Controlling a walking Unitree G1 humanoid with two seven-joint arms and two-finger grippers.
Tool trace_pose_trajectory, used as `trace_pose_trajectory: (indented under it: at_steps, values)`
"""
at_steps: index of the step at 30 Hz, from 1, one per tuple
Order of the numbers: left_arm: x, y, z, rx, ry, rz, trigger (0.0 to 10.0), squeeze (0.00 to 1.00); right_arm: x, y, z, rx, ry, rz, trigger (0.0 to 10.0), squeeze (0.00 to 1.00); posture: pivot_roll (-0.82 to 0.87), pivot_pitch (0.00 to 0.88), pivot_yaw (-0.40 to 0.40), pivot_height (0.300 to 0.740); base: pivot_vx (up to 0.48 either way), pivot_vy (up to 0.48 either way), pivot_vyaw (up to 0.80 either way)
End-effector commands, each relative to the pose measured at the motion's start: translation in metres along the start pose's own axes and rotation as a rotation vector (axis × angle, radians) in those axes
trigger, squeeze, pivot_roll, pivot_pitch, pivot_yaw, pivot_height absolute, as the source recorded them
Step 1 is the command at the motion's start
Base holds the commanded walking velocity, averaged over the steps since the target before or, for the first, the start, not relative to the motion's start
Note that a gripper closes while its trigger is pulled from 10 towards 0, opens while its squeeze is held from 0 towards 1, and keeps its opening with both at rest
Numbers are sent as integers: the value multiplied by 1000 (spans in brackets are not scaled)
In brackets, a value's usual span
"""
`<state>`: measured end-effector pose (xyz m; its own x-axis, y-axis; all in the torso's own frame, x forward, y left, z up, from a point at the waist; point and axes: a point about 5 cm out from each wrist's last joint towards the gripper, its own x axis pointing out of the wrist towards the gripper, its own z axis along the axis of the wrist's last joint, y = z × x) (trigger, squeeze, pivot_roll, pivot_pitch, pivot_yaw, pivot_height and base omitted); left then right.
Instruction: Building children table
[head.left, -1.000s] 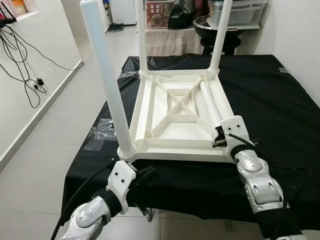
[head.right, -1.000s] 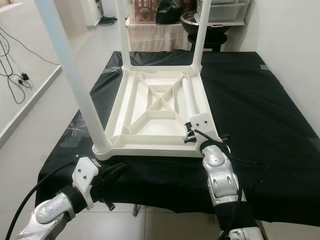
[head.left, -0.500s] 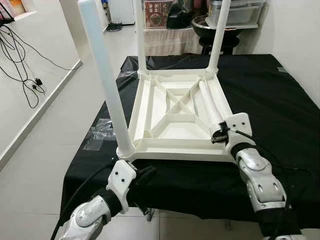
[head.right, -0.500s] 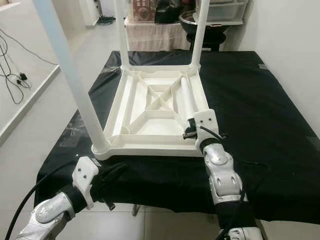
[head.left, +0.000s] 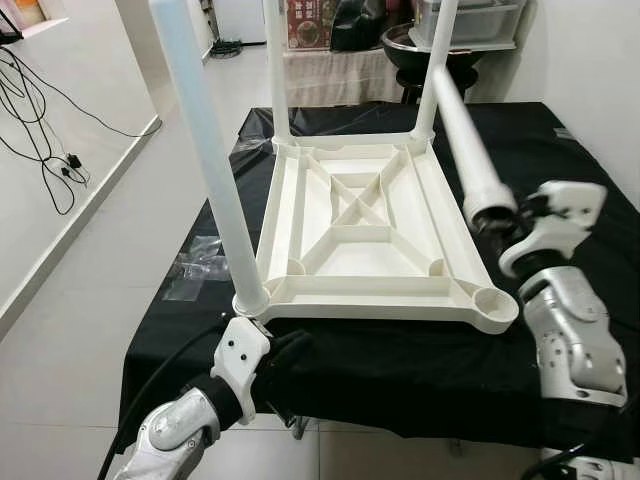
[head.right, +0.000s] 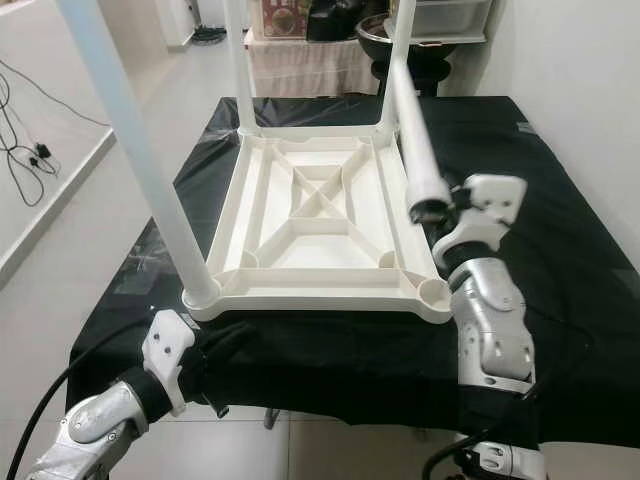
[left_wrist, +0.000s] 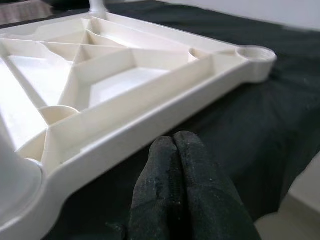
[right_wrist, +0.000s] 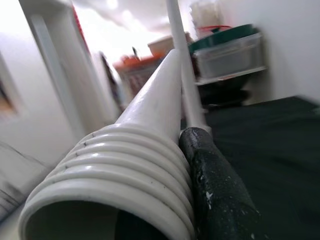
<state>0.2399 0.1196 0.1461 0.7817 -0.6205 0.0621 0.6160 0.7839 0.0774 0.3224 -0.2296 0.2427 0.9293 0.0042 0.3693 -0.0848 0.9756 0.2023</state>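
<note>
Against the wall at far left hang black cables (head.left: 40, 110). The left end effector (left_wrist: 182, 192) has its two black fingers pressed together, held above the black cloth (head.left: 560, 170) just in front of the near edge of the tabletop (head.left: 365, 235). That white tabletop lies upside down on the cloth-covered counter (head.right: 560, 330), with three legs standing upright in its corners: one at the near left (head.left: 205, 150) and two at the far side (head.right: 233, 65). The near right corner socket (head.left: 492, 300) stands open. To its right, the right end effector (head.left: 505, 222) pinches the threaded end of the fourth leg (head.left: 462, 140), held tilted above the tabletop's right edge.
</note>
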Motion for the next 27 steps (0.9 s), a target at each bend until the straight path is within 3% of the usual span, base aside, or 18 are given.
trace_pose_trajectory:
  at_steps: [1,9,15,21,27]
  values:
    - [-1,5,5,-36,-22,37,10000,0,0,7,3,95,-34,44,10000,0,-9,115,25,740,0,0,0]
    - [2,19,16,-110,-78,105,10000,0,-4,22,-12,169,-6,97,10000,0,-14,103,24,740,0,0,0]
    - [5,11,15,-133,-70,46,10000,0,-10,36,-18,203,4,203,10000,0,-18,92,24,740,0,-469,0]
    - [8,8,16,-157,-72,30,10000,0,-12,34,-23,219,10,211,10000,0,-17,85,23,740,0,-469,0]
    - [14,13,27,-192,-115,44,10000,0,-13,33,-27,220,18,210,10000,0,-15,77,25,740,0,-137,0]
